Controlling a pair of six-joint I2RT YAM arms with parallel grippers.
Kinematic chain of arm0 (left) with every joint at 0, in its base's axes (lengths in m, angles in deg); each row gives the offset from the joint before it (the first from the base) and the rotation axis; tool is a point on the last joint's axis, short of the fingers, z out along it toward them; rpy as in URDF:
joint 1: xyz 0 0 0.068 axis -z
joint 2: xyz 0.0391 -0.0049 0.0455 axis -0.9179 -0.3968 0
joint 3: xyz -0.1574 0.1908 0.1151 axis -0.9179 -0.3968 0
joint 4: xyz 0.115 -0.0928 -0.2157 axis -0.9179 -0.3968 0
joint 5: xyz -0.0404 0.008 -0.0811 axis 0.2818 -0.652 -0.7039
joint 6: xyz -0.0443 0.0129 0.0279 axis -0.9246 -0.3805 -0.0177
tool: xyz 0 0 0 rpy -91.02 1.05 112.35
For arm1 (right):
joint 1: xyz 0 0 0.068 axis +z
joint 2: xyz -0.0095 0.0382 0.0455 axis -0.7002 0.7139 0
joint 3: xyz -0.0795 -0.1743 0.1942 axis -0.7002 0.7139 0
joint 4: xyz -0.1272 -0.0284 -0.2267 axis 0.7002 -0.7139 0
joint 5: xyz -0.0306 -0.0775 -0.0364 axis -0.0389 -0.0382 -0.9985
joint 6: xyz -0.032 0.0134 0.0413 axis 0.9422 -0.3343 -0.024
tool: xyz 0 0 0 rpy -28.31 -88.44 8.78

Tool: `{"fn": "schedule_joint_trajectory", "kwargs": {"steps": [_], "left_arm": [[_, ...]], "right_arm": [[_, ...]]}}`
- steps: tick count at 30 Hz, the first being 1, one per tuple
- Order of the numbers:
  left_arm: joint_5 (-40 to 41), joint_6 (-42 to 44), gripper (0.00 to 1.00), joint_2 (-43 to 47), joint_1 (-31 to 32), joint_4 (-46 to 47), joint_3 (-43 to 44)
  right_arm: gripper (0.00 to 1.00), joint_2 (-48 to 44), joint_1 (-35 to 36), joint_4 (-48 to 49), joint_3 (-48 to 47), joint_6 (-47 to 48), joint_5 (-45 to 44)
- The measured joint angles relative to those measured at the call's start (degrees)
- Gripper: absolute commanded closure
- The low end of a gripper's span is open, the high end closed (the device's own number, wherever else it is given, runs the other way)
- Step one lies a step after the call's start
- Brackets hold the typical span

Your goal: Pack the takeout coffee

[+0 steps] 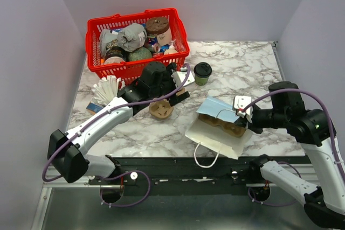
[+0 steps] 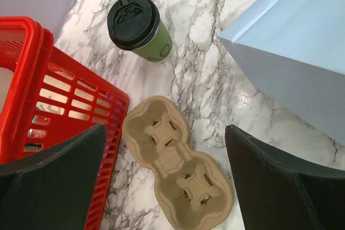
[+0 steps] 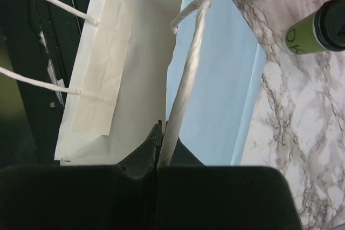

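The takeout coffee [image 1: 202,72] is a small green paper cup with a black lid, upright on the marble table right of the red basket; it also shows in the left wrist view [image 2: 141,30] and the right wrist view [image 3: 318,33]. My left gripper [image 1: 171,96] hangs open [image 2: 166,129] over a brown cardboard cup carrier [image 2: 178,162], a short way short of the cup. A light blue paper bag [image 1: 218,133] lies on its side. My right gripper [image 3: 159,133] is shut on the bag's white twisted handle [image 3: 186,79], holding its mouth up.
A red basket [image 1: 135,67] full of odds and ends stands at the back left, close to my left fingers [image 2: 54,176]. A bunch of white stirrers [image 1: 105,89] lies left of the arm. Something brown and cardboard [image 1: 223,125] sits inside the bag's mouth.
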Motion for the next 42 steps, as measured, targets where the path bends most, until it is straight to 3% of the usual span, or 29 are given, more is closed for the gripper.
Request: {"fn": "schedule_joint_trajectory", "kwargs": {"steps": [12,20,24,31,38,42], "left_arm": [[-1.4,-0.6,0.01,-2.7,-0.4,1.3,0.3],[-2.5,-1.2,0.01,-6.7,-1.2,1.2,5.8],[-2.8,-2.6,0.01,-14.5,-1.4,-2.1,17.7],[-5.2,-3.1,0.01,-30.7,-2.2,-11.0,42.4],[-8.3,-3.5,0.01,-45.1,-2.4,-19.6,62.7],[-8.7,-3.6,0.01,-50.8,-2.4,-21.8,68.3]], "right_arm": [[0.99,1.7,2.1,-0.5,0.1,-1.3,-0.5],[1.0,2.0,2.1,4.3,0.7,-3.8,-7.7],[0.99,2.0,-0.5,6.3,1.9,-3.7,-10.2],[0.99,9.3,-21.9,5.9,-4.2,0.2,-5.0],[0.99,14.8,-31.1,4.5,-6.1,5.1,-1.9],[0.99,15.4,-37.4,2.1,-7.5,8.7,-0.6]]}}
